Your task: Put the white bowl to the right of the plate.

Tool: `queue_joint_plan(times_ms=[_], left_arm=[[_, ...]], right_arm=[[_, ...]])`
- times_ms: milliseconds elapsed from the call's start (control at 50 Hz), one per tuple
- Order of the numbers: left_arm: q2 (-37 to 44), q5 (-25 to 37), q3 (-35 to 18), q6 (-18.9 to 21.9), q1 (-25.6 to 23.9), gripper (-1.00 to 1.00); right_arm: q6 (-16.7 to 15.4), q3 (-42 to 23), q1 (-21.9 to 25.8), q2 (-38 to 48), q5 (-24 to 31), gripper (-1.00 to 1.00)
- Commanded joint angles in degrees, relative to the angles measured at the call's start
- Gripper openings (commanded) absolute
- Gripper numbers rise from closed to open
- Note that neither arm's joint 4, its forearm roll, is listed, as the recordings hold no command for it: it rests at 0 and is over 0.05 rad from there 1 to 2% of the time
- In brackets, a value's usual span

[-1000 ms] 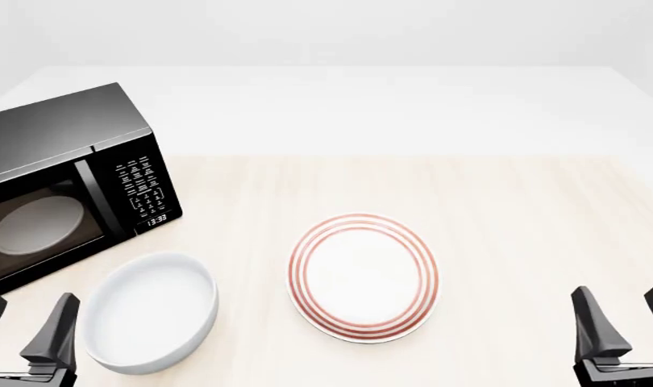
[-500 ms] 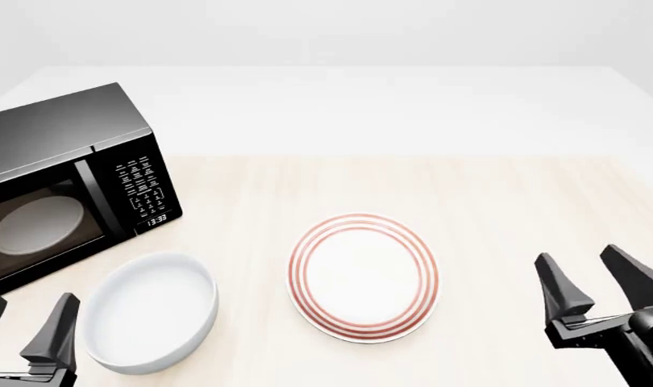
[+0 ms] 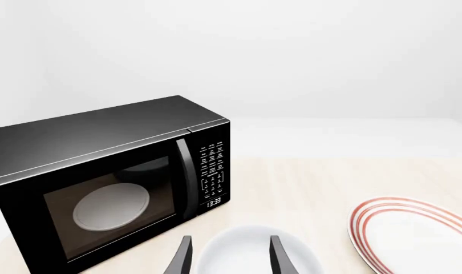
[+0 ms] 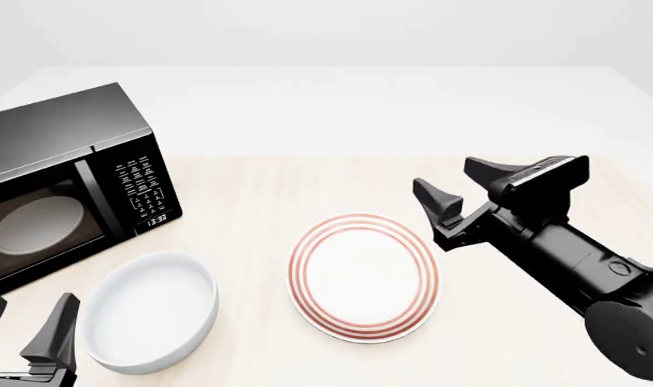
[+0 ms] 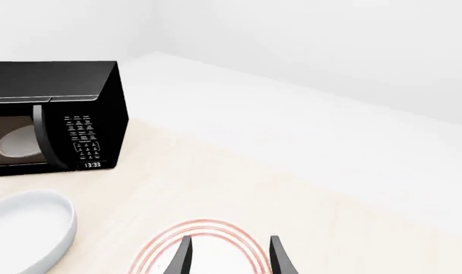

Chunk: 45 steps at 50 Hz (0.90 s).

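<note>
The white bowl (image 4: 149, 310) sits on the table at the front left, to the left of the plate (image 4: 363, 276), a flat white plate with red rings. My left gripper (image 4: 20, 330) is open and empty, just left of the bowl at the front edge; in the left wrist view (image 3: 229, 254) the bowl (image 3: 242, 240) lies right ahead of its fingers. My right gripper (image 4: 461, 185) is open and empty, raised above the table by the plate's far right rim. The right wrist view shows the plate (image 5: 193, 229) under the gripper (image 5: 229, 254) and the bowl (image 5: 25, 228) further off.
A black microwave (image 4: 58, 185) with a pale oval disc inside stands at the back left, close behind the bowl; it also shows in the left wrist view (image 3: 109, 177) and the right wrist view (image 5: 56, 120). Bare wood table (image 4: 542, 193) lies to the right of the plate.
My right arm has risen from the front right corner and swung forward and left, to the plate's far right rim. The left arm, bowl and plate have not moved.
</note>
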Motion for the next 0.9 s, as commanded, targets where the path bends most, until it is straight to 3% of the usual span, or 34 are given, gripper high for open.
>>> queue_joint_plan(times_ms=[20,400,760,800,820,900], left_arm=[[0.0,0.0,0.0,0.0,0.0,1.0],[0.0,0.0,0.0,0.0,0.0,1.0],[0.0,0.0,0.0,0.0,0.0,1.0],[0.0,0.0,0.0,0.0,0.0,1.0],[0.0,0.0,0.0,0.0,0.0,1.0],[0.0,0.0,0.0,0.0,0.0,1.0]], right_arm=[[-0.2,-12.24,8.4,12.94,3.25,1.0],[1.58,-30.55,19.99,28.57,13.08,1.0],[4.07,-42.11,24.34,39.51,19.11,1.0],[3.27,-43.46,24.9,40.66,20.05,1.0],[4.9,-44.6,25.42,41.51,20.58,1.0],[5.17,-46.4,26.0,43.44,21.39,1.0]])
